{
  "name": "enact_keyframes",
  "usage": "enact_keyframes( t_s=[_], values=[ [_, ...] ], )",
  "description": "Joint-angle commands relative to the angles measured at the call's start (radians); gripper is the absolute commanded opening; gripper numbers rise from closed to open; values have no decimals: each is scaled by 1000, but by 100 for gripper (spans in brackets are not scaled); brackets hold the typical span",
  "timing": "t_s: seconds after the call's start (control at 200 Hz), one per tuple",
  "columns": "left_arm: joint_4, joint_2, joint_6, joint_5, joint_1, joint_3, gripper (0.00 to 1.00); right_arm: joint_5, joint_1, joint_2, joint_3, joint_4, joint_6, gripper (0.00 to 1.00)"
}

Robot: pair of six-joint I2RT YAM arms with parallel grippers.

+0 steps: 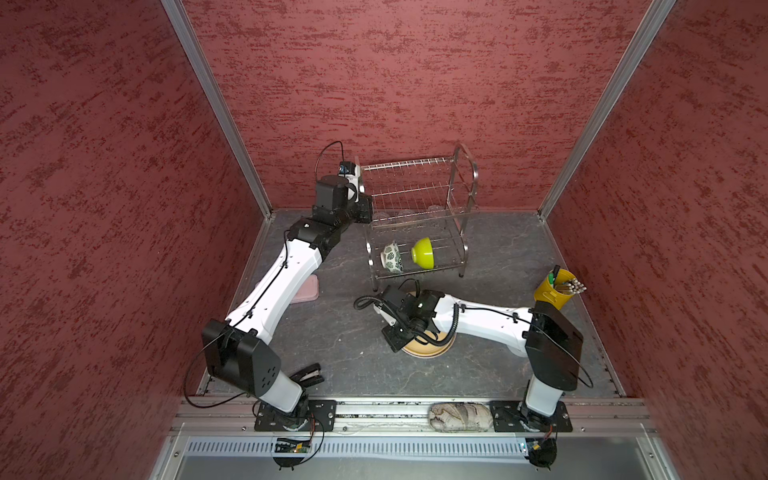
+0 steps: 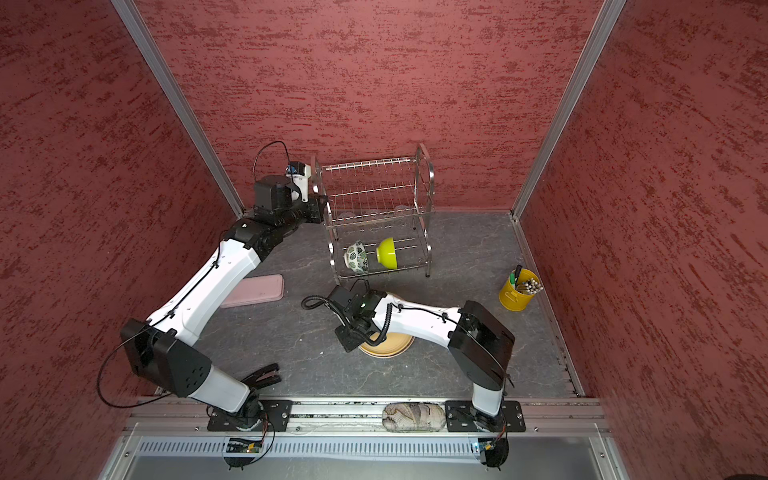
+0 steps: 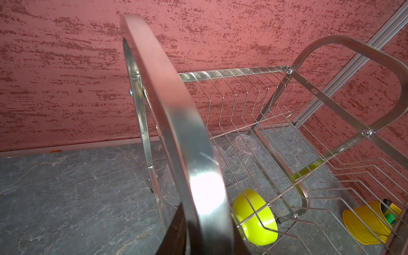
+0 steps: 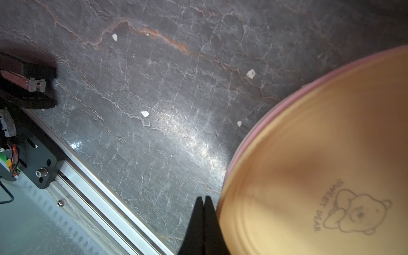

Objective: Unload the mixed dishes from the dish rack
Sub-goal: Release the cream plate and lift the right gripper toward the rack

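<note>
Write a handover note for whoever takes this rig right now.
Left gripper: shut on the dish rack at its arched side handle, seemingly steadying it.
Right gripper: shut, empty, beside the plate stack's edge.
Done: tan bear plate lies on the pink plate on the table, in front of the rack. No other plate in view.
Left: green-leaf bowl and lime-green bowl on the lower tier, clear tumblers behind them. Top tier holds no dishes.

Top-tier wires of dish rack (image 1: 417, 216) cover lime-green bowl (image 1: 424, 253); front side open
</note>
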Motion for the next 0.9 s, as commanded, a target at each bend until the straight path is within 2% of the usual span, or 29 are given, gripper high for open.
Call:
enact_keyframes(
  t_s=[0.0, 0.21, 0.436, 0.606, 0.701, 0.777, 0.897],
  values=[
    [-94, 71, -145, 92, -4, -17, 20, -5, -9, -5, -1, 17, -13, 0],
    [-96, 63, -149, 92, -6, -17, 20, 20, -9, -103, 50, -9, -25, 0],
    [-91, 36, -159, 99, -14, -16, 22, 150, -24, -270, 41, 1, -11, 0],
    [-100, -2, -150, 71, -49, -11, 32, 201, -64, -388, -22, 51, 10, 3],
    [-100, -29, -141, 46, -75, -11, 46, 196, -96, -438, -59, 90, 22, 3],
    [-95, -55, -139, 23, -91, -17, 53, 195, -118, -479, -91, 128, 28, 4],
    [-81, -100, -140, 5, -104, -34, 59, 191, -155, -538, -130, 171, 30, 5]
  ],
)
